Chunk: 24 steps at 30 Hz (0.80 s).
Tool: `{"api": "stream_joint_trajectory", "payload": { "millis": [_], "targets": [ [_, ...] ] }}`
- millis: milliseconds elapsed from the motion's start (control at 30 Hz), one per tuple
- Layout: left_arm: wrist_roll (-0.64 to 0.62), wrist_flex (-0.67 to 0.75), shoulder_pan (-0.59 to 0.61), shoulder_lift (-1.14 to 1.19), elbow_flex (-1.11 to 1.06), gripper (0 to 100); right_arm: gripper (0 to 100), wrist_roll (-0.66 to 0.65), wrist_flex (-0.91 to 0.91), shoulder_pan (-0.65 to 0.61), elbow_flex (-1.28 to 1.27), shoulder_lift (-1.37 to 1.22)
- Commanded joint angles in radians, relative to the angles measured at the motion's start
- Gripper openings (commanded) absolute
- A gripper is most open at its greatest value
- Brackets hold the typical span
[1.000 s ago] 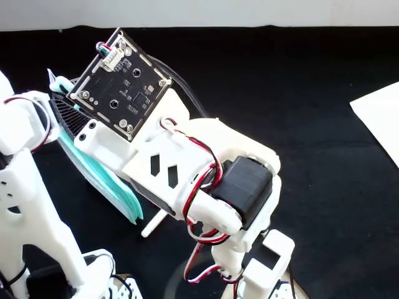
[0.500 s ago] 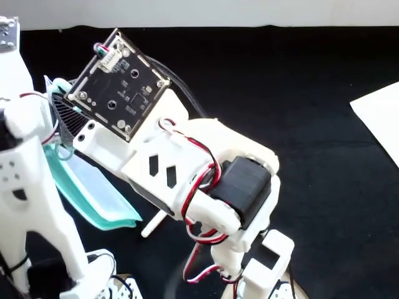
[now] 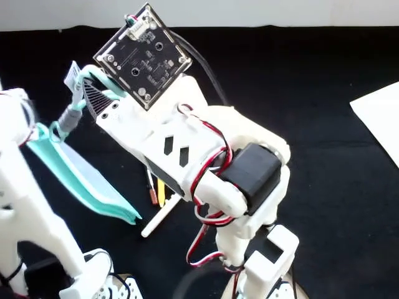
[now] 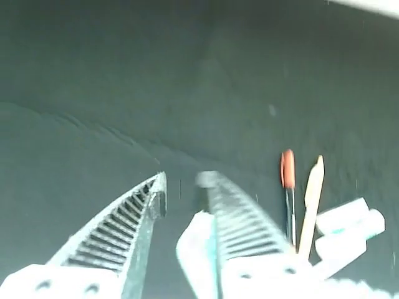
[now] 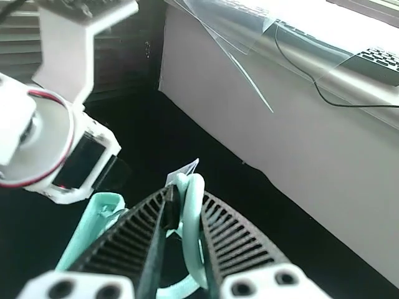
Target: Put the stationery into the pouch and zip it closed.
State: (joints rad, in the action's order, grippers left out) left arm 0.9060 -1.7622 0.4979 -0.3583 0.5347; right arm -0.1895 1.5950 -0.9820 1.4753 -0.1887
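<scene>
A teal pouch (image 3: 81, 177) slopes down from its upper end by the left arm (image 3: 19, 187) to the black table. Its teal loop (image 5: 190, 249) sits between the ribbed fingers of my right gripper (image 5: 185, 196), which is shut on it and held up at the back left (image 3: 87, 90). My left gripper (image 4: 184, 185) is open, dark table showing between its fingers, with a pale teal pouch edge (image 4: 196, 252) against one finger. On the table lie a red-capped pen (image 4: 287, 169), a yellow pencil (image 4: 312, 193) and white stick-shaped pieces (image 4: 346, 227); the pen (image 3: 153, 196) and pencil (image 3: 161, 193) lie under the right arm.
A white sheet (image 3: 380, 118) lies at the table's right edge. The table's back and right are open black cloth (image 3: 299, 81). A pale wall (image 5: 280, 162) stands beyond the table's far edge.
My right gripper has lifted and moved toward the back right with the loop. The left arm has dropped back to the left. The pouch has swung flatter, and the pen and pencil now show.
</scene>
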Motion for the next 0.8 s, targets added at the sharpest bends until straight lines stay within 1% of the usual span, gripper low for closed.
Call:
{"api": "stream_joint_trajectory", "payload": {
  "millis": [0,233,333,533,767],
  "targets": [
    [0.006,-0.003,0.013,-0.013,0.088,23,0.6,0.012,0.018,-0.002,0.031,0.004],
    [0.035,-0.003,-0.047,-0.001,0.137,21,0.6,0.014,0.039,-0.002,0.025,0.002],
    [0.072,-0.005,-0.077,0.033,0.102,21,0.6,0.017,0.039,-0.005,0.024,0.002],
    [0.077,-0.005,-0.124,0.108,0.116,21,0.6,0.037,0.051,-0.018,0.022,0.001],
    [0.158,-0.006,-0.122,0.110,0.113,21,0.6,0.037,0.061,-0.013,0.022,-0.001]
  ]
}}
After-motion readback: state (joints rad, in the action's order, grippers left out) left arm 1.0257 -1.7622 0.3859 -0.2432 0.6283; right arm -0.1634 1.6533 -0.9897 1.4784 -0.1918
